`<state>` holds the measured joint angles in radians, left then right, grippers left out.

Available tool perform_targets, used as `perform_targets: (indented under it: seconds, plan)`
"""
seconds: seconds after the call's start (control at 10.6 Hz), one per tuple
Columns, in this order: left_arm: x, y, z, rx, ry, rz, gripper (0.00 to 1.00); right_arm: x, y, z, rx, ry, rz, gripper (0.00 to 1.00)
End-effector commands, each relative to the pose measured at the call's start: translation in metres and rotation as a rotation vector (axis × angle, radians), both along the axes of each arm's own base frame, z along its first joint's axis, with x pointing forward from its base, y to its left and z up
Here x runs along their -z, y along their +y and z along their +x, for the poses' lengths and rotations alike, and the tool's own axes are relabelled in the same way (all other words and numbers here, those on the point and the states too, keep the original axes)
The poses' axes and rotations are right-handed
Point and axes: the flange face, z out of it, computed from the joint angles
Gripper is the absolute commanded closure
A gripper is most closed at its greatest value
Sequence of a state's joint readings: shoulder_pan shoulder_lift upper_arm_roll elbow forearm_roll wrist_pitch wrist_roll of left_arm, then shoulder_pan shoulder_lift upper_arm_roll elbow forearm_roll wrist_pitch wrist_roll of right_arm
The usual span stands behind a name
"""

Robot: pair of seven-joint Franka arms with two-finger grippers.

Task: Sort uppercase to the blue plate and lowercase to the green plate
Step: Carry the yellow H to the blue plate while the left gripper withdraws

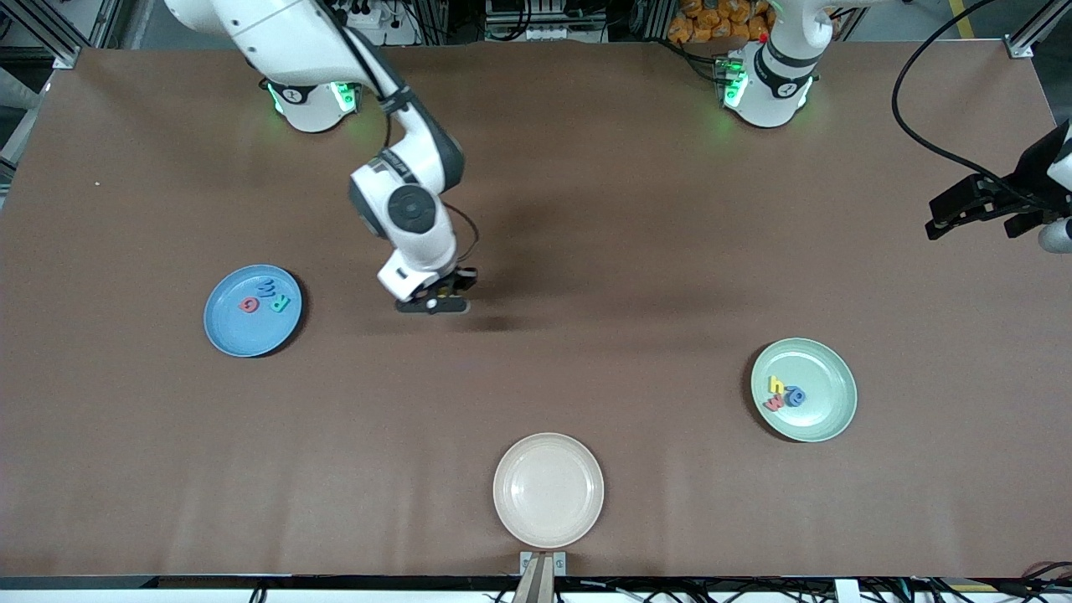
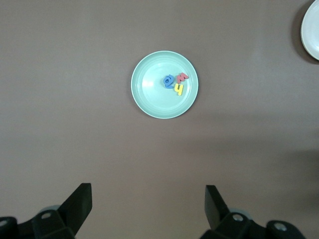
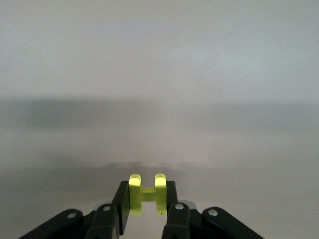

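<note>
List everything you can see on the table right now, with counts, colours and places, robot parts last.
blue plate: one, mid-blue, toward the right arm's end of the table.
letters on the blue plate: three, a red G, a blue M, a teal R.
green plate: one, pale mint, toward the left arm's end.
letters on the green plate: three, a yellow h, a red w, a blue round letter.
cream plate: one, beige, nearest the front camera, nothing on it.
yellow H: one, held in the right gripper.
right gripper: shut on the yellow H, over bare table between the blue plate and mid-table.
left gripper: open, waiting high over the left arm's end of the table.
</note>
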<state>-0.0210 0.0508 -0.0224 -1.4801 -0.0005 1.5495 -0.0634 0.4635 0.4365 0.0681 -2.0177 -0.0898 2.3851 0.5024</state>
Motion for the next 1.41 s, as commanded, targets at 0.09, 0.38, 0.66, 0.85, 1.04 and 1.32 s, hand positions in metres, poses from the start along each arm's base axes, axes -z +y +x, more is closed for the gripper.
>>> perform_targets:
  seconds: [0.09,0.38,0.66,0.85,1.04,1.32]
  plan:
    - [-0.007,0.003,-0.004,0.006,0.006,-0.026,0.00,-0.026,-0.097,0.000,-0.108,0.039,-0.009,0.80]
    - [-0.003,-0.003,-0.003,0.015,0.010,-0.026,0.00,-0.048,-0.221,0.010,-0.201,0.111,-0.013,0.80]
    - [0.002,-0.009,-0.003,0.026,0.021,-0.026,0.00,-0.048,-0.301,0.004,-0.251,0.158,-0.011,0.80]
    - [0.001,-0.009,-0.004,0.011,0.021,-0.026,0.00,-0.033,-0.332,-0.009,-0.270,0.152,-0.013,0.80]
    - [0.003,-0.019,-0.004,0.034,0.024,-0.010,0.00,-0.011,-0.350,-0.025,-0.259,0.129,-0.014,0.79]
    - [0.011,-0.033,-0.009,0.072,0.042,0.011,0.00,0.007,-0.361,-0.036,-0.241,0.108,-0.017,0.73]
